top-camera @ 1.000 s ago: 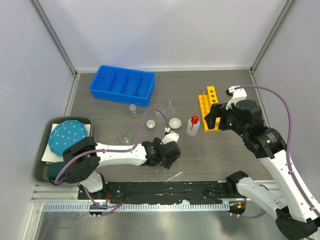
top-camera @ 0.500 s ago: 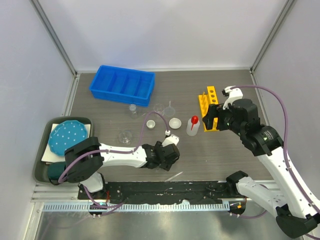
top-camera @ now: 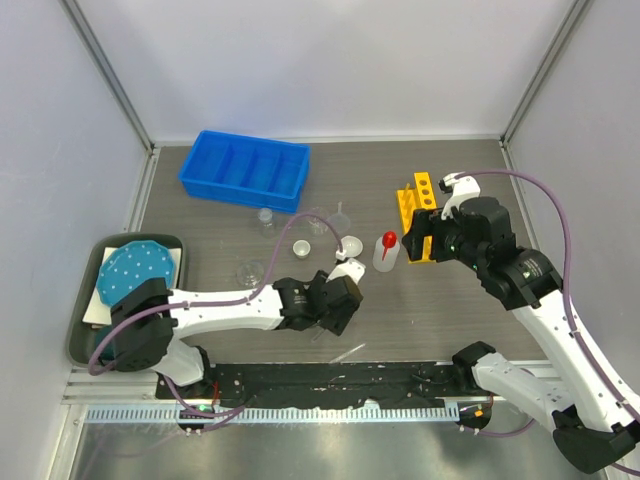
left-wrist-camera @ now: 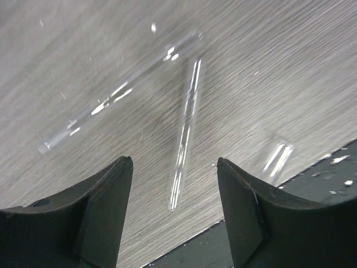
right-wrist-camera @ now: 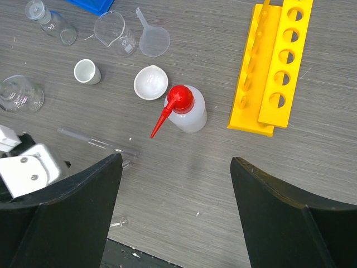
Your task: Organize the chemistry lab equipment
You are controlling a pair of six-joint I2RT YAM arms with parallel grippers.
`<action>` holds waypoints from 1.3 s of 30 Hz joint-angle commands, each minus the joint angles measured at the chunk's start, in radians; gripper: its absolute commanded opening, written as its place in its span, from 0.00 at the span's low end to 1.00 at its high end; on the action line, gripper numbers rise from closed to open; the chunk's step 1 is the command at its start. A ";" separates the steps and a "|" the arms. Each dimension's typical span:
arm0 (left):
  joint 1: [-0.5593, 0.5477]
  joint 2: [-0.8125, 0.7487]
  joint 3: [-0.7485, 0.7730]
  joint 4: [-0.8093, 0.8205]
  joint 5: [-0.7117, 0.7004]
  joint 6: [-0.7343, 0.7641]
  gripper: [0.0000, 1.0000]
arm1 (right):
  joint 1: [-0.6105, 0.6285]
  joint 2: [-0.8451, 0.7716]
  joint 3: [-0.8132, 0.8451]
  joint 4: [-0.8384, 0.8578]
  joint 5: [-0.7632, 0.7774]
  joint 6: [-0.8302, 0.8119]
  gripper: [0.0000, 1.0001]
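Hovering over: centre tube (left-wrist-camera: 185, 137), thin clear glass, flat on the table (left-wrist-camera: 290, 67) near its front edge, lying in the gap of my left claw (left-wrist-camera: 174, 167).
Left claw: jaws apart, middling wide, nothing held; fingers (left-wrist-camera: 106, 206) either side of the tube, not touching it.
Neighbours: long tube (left-wrist-camera: 120, 92) slanted just beyond; edge tube (left-wrist-camera: 277, 159) to the right, at the table's lip.
Handling, my guess: light, stiff, slick, brittle; round, so apt to roll. Take it at mid-length, across its axis, with a soft squeeze.
Glassware: flask (right-wrist-camera: 19, 95), vial (right-wrist-camera: 50, 21), beaker (right-wrist-camera: 115, 30), funnel (right-wrist-camera: 153, 40), set apart from one another farther back.
White pieces: small cup (right-wrist-camera: 87, 71) and round dish (right-wrist-camera: 150, 82); the dish sits just beside the squeeze bottle (right-wrist-camera: 187, 111).
Bottle: upright, red nozzle slanting to one side; likely soft-walled, so grip the body.
Yellow rack (right-wrist-camera: 273, 67): right of the bottle, holes empty as far as I can see.
Right claw (right-wrist-camera: 175, 162): wide, empty, above bare table near bottle and rack.
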 commanded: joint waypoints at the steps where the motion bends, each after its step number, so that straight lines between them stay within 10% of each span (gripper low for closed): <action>1: -0.001 -0.045 0.108 -0.082 0.005 0.081 0.68 | 0.009 -0.008 0.012 0.009 -0.001 -0.007 0.84; 39: 0.307 0.244 0.091 0.091 0.274 0.271 0.77 | 0.038 -0.014 -0.023 0.028 -0.001 -0.011 0.84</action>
